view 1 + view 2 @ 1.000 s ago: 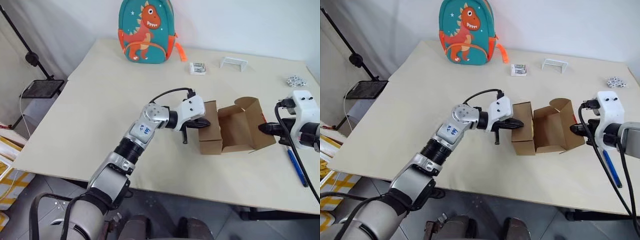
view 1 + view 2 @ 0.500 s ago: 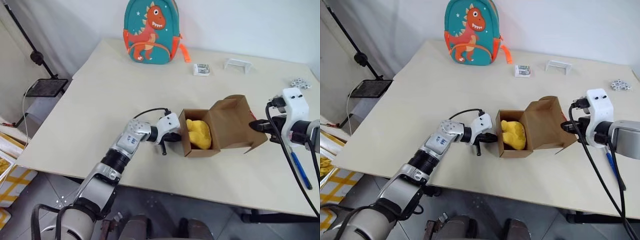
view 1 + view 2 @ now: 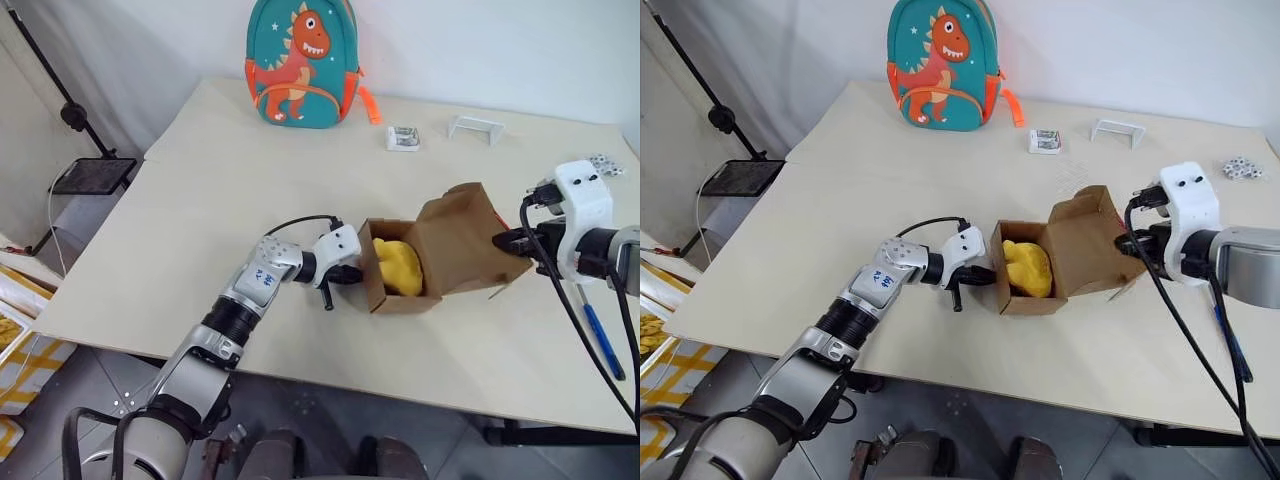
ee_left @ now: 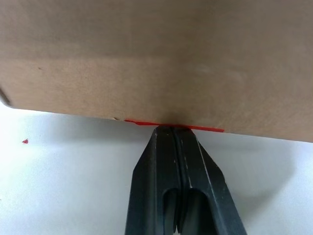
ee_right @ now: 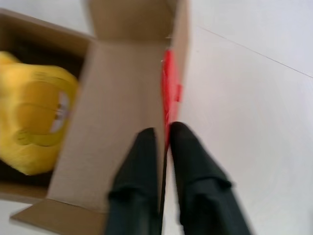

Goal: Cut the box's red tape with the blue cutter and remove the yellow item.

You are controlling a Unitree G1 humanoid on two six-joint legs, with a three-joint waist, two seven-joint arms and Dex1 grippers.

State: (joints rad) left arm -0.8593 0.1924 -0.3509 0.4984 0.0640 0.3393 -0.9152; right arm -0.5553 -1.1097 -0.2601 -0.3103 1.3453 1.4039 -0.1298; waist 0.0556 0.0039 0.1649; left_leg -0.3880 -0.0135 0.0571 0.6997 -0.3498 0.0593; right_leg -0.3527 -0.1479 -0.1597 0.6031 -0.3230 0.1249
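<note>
pinching the box (image 3: pixel 1040 275) lid, right end effector (image 5: pixel 164 134) slightly parted.

Brown box (image 3: pixel 440 250) holds a yellow item (image 3: pixel 398 268); red tape (image 5: pixel 167 93) just above the black right pincer (image 5: pixel 161 142). Blue cutter (image 3: pixel 598 340) on the cream worktop (image 3: pixel 200 200). Teal backpack (image 3: pixel 303 62), orange dinosaur print.

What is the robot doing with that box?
The robot is opening a brown box on the table. Its left gripper, shut, presses against the box's side. Its right gripper has the lid's edge between its fingers, by the red tape, and the lid stands open. A yellow item sits inside, not taken out yet. The blue cutter lies on the table to the right.
</note>
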